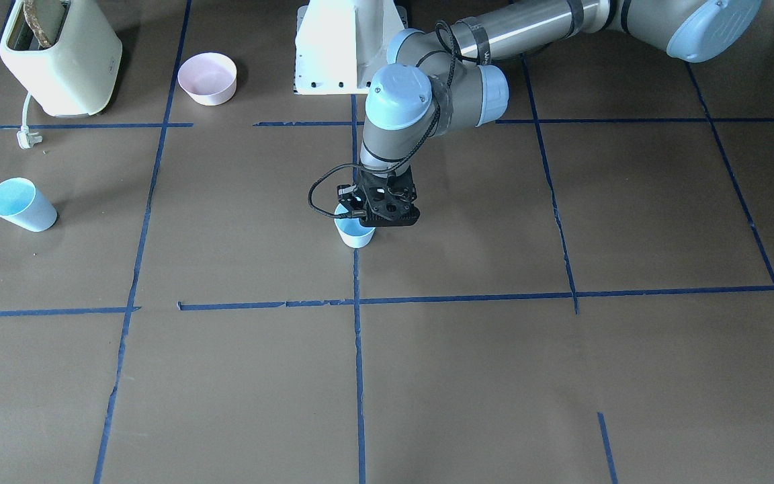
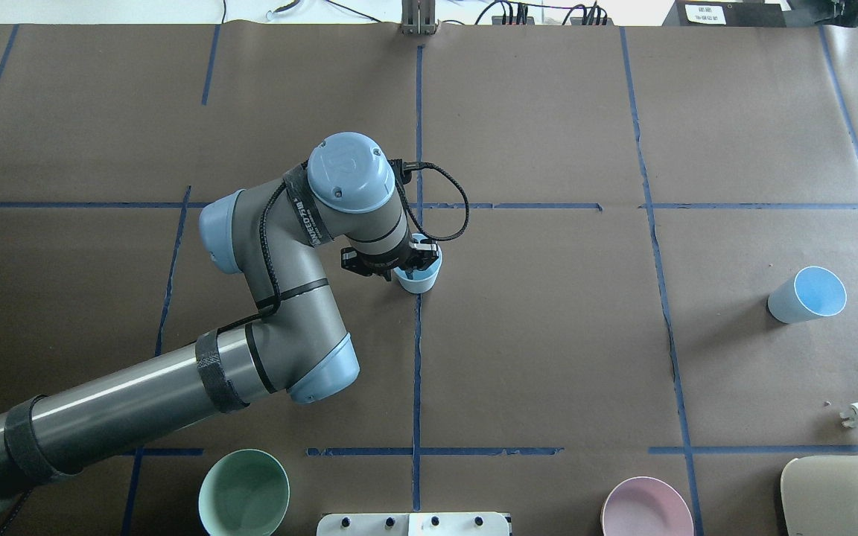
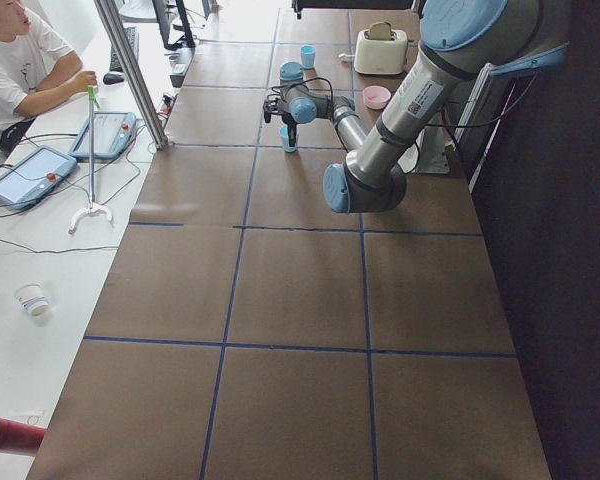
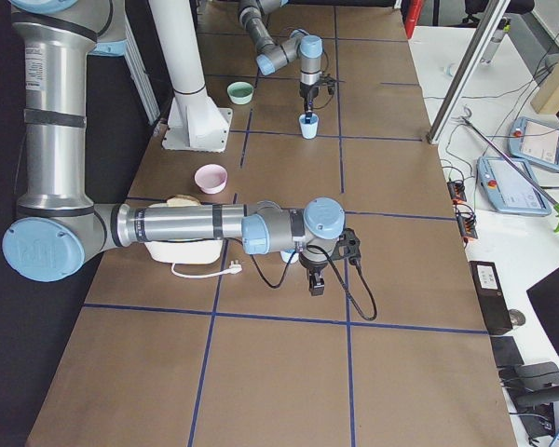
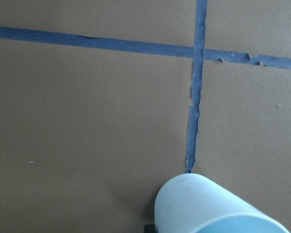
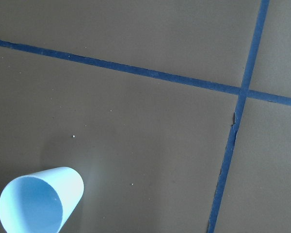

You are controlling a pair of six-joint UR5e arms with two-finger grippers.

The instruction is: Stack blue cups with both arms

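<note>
One blue cup stands upright at the table's centre, on a blue tape line; it also shows in the overhead view. My left gripper is right over it and is slightly open at its rim; the left wrist view shows the cup's wall close below. The second blue cup stands alone on my right side. It shows at the lower left of the right wrist view. My right gripper shows in the exterior left and right views, above the table. I cannot tell whether it is open.
A cream toaster with a loose plug stands at my near right. A pink bowl and a mint-green bowl sit near the white pedestal. Blue tape lines grid the brown table.
</note>
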